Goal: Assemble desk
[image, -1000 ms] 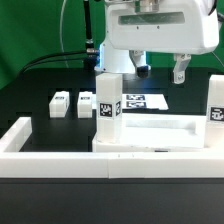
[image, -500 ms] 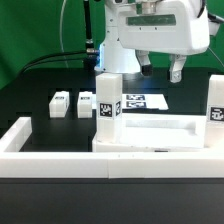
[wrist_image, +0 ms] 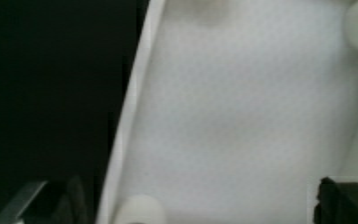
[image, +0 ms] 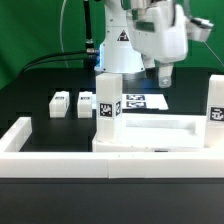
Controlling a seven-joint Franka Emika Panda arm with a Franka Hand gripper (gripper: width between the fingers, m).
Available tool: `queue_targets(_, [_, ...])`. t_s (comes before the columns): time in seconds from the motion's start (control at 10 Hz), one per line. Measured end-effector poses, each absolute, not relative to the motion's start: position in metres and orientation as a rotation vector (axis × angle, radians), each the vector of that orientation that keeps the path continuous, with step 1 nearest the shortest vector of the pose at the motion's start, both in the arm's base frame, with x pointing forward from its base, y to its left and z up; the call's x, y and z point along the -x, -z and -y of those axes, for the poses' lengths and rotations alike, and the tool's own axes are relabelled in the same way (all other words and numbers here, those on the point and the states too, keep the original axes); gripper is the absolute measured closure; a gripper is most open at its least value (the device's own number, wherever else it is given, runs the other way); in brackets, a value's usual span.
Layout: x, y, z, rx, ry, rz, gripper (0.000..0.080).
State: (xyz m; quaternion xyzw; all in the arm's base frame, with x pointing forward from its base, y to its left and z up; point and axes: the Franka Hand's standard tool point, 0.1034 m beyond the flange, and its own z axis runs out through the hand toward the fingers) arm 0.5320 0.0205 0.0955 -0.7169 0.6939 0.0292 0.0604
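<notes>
The white desk tabletop lies on the black table with its raised rim up. Two white tagged leg posts stand upright at its corners, one at the exterior view's left and one at the right edge. Two more legs lie loose on the table to the left. My gripper hangs above the tabletop, turned edge-on to the camera. In the wrist view the gripper is open and empty over a blurred white surface. Its dark fingertips sit far apart.
A long low white border wall runs along the front and up the left side. The marker board lies flat behind the tabletop. The robot's base stands at the back.
The hand has turned about its vertical axis; the two fingers, seen side by side before, now line up edge-on. It stays above the tabletop. The desk parts have not moved.
</notes>
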Motion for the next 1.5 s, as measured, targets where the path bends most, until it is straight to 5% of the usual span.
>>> queue_targets(0.4, [-0.529,-0.088,-0.022,1.916,-0.135,-2.327,0.0150])
queue_targets(1.5, [-0.501,-0.016,-0.015,2.051,-0.229,-2.369,0.0150])
